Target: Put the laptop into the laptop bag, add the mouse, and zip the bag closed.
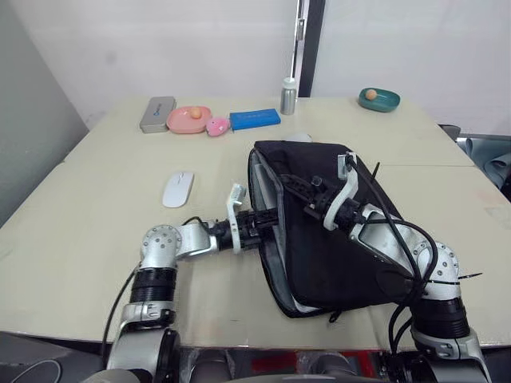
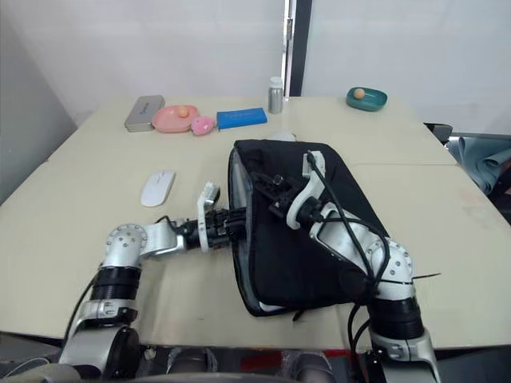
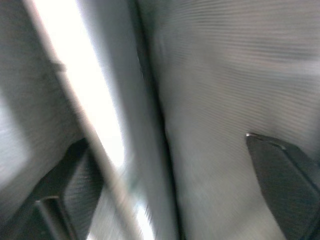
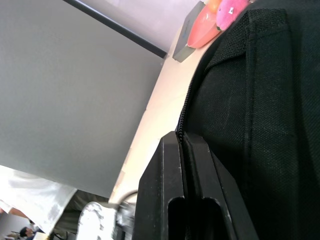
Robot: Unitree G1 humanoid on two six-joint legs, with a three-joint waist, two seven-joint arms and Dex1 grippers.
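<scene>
Black fabric of the bag (image 1: 335, 239) lies near the front edge of the beige tabletop (image 1: 88, 239), its zipper mouth facing the robot's left and gaping, grey lining showing along the rim. Left pincer (image 1: 267, 225) reaches into that opening; in the left wrist view its fingers (image 3: 280, 175) stand wide apart against ribbed grey lining. Right pincer (image 1: 297, 185) rests on the bag's upper side by the zipper edge; in the right wrist view its fingers (image 4: 195, 200) are pressed together over the zipper line, though whether they pinch any fabric I cannot tell. I cannot make out the laptop for certain. White, flat and oval, the mouse (image 1: 178, 189) lies on bare tabletop to the left of the bag, apart from it, with open room around it. Along the far edge stand a grey tin (image 1: 157, 113), a pink dish (image 1: 189, 120), a pink toy (image 1: 217, 126), a blue box (image 1: 255, 119), a small bottle (image 1: 288, 96) and a teal dish (image 1: 378, 99), all well apart from the bag.
</scene>
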